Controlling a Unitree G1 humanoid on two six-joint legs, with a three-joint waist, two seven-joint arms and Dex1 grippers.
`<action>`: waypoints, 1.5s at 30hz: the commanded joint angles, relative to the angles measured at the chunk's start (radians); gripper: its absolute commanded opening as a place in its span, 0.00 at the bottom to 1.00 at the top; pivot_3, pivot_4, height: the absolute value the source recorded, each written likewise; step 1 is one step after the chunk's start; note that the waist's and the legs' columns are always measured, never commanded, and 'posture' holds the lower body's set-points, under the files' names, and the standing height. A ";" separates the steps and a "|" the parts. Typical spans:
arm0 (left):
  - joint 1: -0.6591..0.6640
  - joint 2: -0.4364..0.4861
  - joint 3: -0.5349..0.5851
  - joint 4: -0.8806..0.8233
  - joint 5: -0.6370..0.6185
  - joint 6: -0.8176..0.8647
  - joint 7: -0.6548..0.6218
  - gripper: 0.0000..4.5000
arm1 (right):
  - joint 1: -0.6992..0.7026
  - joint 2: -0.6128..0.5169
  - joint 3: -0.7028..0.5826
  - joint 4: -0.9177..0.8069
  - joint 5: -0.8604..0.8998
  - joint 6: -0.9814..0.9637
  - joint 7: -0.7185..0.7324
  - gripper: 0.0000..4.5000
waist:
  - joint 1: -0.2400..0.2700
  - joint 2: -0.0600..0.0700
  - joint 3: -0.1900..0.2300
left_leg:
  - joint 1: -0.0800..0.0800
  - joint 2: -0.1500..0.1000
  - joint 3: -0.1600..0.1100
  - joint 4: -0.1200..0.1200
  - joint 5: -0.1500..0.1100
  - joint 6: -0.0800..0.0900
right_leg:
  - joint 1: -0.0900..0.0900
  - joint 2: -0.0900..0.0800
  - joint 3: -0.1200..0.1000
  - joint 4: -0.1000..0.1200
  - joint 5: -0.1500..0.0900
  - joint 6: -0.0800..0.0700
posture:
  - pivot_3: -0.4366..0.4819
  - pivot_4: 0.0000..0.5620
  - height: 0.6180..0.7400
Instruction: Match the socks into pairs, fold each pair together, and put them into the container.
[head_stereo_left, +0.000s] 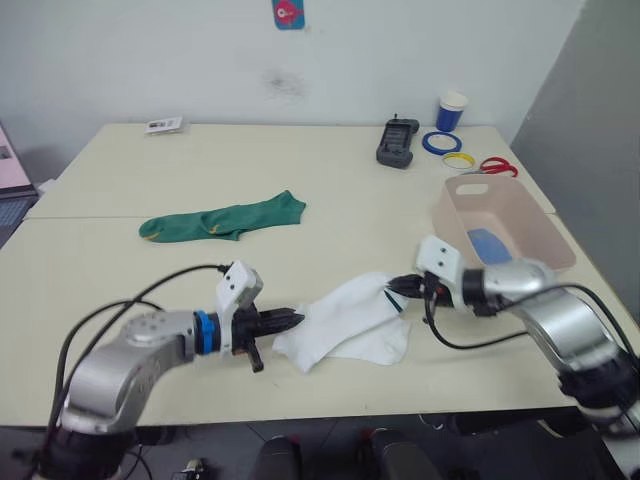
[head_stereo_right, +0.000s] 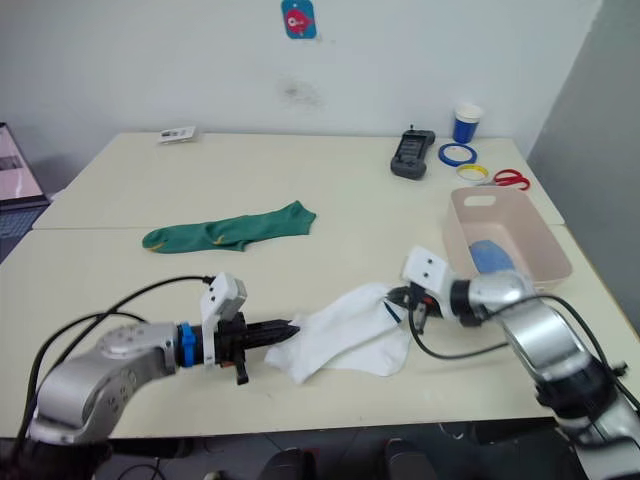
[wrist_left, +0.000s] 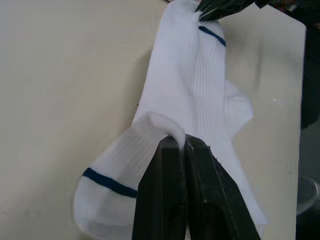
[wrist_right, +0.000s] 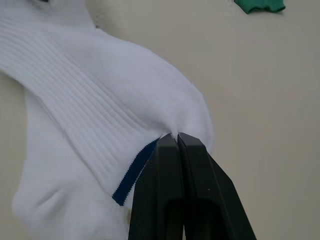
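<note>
The white socks (head_stereo_left: 350, 320) with thin blue stripes lie stacked near the table's front edge. My left gripper (head_stereo_left: 292, 322) is shut on their near-left end (wrist_left: 160, 125). My right gripper (head_stereo_left: 395, 290) is shut on the right end by a blue stripe (wrist_right: 170, 132). The green socks (head_stereo_left: 225, 220) lie stretched flat at the table's middle left. The pale pink container (head_stereo_left: 505, 222) stands at the right, with something blue (head_stereo_left: 488, 245) inside it.
At the back right stand a black device (head_stereo_left: 397, 143), a blue-and-white paper cup (head_stereo_left: 451, 111), tape rings (head_stereo_left: 441, 143) and red scissors (head_stereo_left: 495, 166). A small card (head_stereo_left: 163, 124) lies at the back left. A laptop edge (head_stereo_left: 10, 185) shows at far left.
</note>
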 joint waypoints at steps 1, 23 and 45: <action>0.078 -0.088 0.036 -0.149 -0.083 0.089 0.154 0.00 | -0.113 0.056 0.064 0.197 -0.063 -0.192 0.106 0.00 | 0.000 0.000 0.000 | 0.000 0.000 0.000 0.000 0.000 0.000 | 0.000 0.000 0.000 0.000 0.000 0.000 | 0.48 0.27 1.00; 0.099 0.244 0.119 -0.082 -0.299 0.129 -0.112 0.79 | 0.022 0.114 -0.077 0.016 0.054 -0.121 0.205 0.79 | 0.010 0.002 0.001 | 0.000 0.000 -0.003 0.000 0.000 0.000 | 0.000 -0.002 -0.004 0.001 -0.001 -0.002 | 0.48 0.27 1.00; -0.698 -0.159 -0.403 1.097 0.464 -0.715 -0.333 0.70 | 0.220 0.193 0.275 0.052 -0.315 -0.598 0.103 0.70 | 0.001 0.002 0.001 | 0.000 0.002 0.001 0.001 0.000 0.000 | 0.000 0.011 -0.001 0.001 0.000 -0.001 | 0.48 0.27 1.00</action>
